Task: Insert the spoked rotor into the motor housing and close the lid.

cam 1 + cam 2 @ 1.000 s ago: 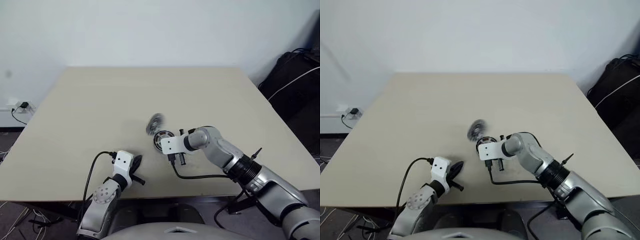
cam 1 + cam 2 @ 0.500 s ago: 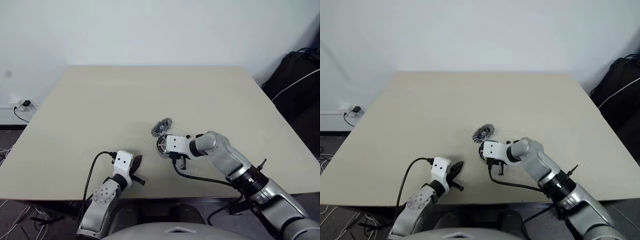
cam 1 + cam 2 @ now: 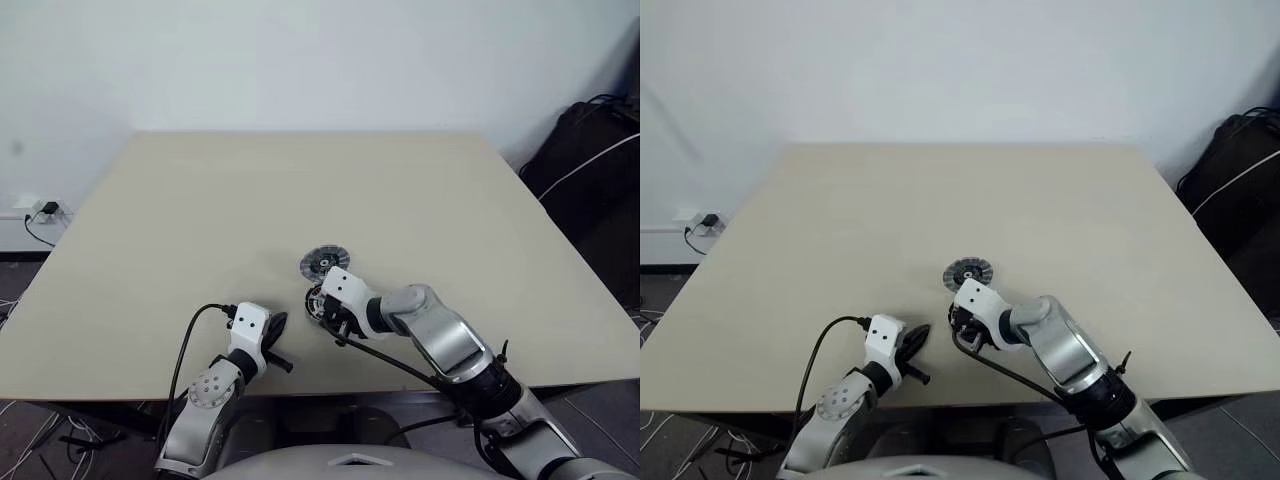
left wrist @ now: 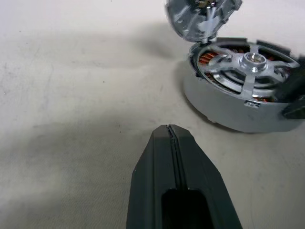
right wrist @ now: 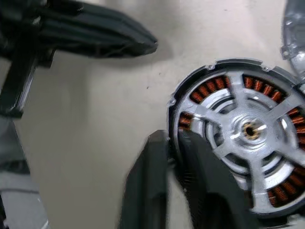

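Right fingers (image 5: 167, 157) astride spoked rotor (image 5: 248, 131) rim | housing windings half-covered

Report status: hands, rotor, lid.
Left hand shut, holding nothing, resting near the motor. Right hand pinching the rim of the rotor, which sits in the housing. Lid off, tilted beside it.
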You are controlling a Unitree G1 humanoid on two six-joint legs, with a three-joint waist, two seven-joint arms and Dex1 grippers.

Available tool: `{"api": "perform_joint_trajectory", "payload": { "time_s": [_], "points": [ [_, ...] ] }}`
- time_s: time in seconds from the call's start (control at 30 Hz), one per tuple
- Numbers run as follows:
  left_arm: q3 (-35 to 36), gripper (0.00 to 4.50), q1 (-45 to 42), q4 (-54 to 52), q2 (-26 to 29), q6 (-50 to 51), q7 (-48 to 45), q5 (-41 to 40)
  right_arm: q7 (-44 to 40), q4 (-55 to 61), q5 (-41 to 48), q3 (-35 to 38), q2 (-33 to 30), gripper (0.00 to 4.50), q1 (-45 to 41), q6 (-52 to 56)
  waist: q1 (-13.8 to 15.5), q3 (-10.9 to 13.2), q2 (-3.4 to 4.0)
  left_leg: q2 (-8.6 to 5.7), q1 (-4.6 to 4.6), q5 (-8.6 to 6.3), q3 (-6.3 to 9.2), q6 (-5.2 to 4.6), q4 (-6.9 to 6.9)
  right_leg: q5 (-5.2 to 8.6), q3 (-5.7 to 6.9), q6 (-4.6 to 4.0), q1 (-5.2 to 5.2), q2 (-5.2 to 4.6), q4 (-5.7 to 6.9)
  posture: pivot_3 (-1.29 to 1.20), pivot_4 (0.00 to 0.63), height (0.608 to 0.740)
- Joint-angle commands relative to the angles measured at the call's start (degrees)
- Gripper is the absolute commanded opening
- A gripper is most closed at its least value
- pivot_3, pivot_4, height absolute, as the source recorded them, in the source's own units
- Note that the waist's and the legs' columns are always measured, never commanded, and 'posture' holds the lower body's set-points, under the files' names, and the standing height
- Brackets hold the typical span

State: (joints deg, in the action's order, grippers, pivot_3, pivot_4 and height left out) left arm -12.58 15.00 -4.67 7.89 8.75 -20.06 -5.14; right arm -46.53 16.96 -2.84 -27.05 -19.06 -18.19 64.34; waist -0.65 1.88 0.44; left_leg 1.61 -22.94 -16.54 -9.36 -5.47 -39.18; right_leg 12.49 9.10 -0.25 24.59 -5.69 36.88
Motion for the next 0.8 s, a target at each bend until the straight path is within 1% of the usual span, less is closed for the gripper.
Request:
{"api": "perform_joint_trajectory", "payload": {
  "time_s": [0.03,0.13,0.27,0.37,0.43,0.5,0.57,0.8],
  "points": [
    [-0.21,0.00,-0.56,-2.54,-0.15,0.24,-0.02,-0.20,1.75,3.98,2.94,2.04,0.91,1.86,-2.20,2.22,0.01,0.03,0.04,0.00,0.00,0.00,0.00,0.00,0.00,0.00,0.00,0.00,0.00,0.01,0.00,0.00,0.000,0.740],
    [0.05,0.00,-0.22,-3.08,-0.01,0.57,0.14,-0.26,-1.91,7.57,4.75,-0.24,-4.53,1.86,-4.84,-1.87,0.08,0.10,0.14,-0.02,-0.02,0.06,-0.01,0.10,0.01,0.00,0.01,-0.01,0.00,0.00,-0.06,0.00,0.000,0.740],
    [0.17,0.00,-0.16,-3.44,-0.02,0.90,0.25,-0.24,-5.84,10.34,5.33,-4.54,-12.39,1.86,-7.29,-7.34,0.04,0.13,0.11,-0.05,-0.03,-0.04,-0.02,-0.06,0.01,0.01,0.02,0.02,-0.03,-0.02,-0.19,0.00,0.000,0.740],
    [0.26,0.00,-0.25,-3.59,-0.10,1.08,0.38,-0.24,-10.02,10.76,1.27,-10.25,-19.94,1.86,-8.50,-18.92,0.07,0.18,0.08,-0.05,-0.04,-0.06,-0.02,-0.10,0.02,0.04,0.07,0.04,-0.03,-0.02,-0.20,0.00,0.000,0.740],
    [0.29,0.00,-0.33,-3.65,-0.17,1.14,0.46,-0.23,-10.91,9.50,-1.33,-12.42,-22.37,1.86,-9.17,-25.55,0.07,0.22,0.03,-0.05,-0.04,-0.06,-0.02,-0.11,0.02,0.07,0.08,0.08,-0.03,-0.02,-0.21,0.00,0.000,0.740],
    [0.31,0.00,-0.35,-3.75,-0.30,1.18,0.57,-0.25,-11.31,6.60,-5.58,-14.67,-24.38,1.86,-10.12,-34.55,-0.02,0.25,-0.01,-0.05,-0.03,-0.06,-0.02,-0.10,0.01,0.08,0.08,0.09,-0.03,-0.01,-0.19,0.00,0.000,0.740],
    [0.27,0.00,-0.32,-3.84,-0.38,1.21,0.68,-0.24,-12.28,3.76,-8.87,-16.18,-25.55,1.86,-10.90,-40.66,0.01,0.28,-0.06,-0.04,-0.02,-0.06,-0.03,-0.10,-0.01,0.08,0.07,0.11,-0.05,0.00,-0.17,0.00,0.000,0.740],
    [0.12,0.00,0.04,-3.99,-0.64,1.10,1.10,-0.42,-15.17,-2.37,-12.38,-15.32,-24.46,1.86,-11.24,-47.33,0.18,0.31,-0.12,-0.04,-0.02,-0.02,-0.02,-0.04,-0.06,0.06,0.06,0.12,-0.07,-0.01,-0.14,0.00,0.000,0.740]
  ]
}}
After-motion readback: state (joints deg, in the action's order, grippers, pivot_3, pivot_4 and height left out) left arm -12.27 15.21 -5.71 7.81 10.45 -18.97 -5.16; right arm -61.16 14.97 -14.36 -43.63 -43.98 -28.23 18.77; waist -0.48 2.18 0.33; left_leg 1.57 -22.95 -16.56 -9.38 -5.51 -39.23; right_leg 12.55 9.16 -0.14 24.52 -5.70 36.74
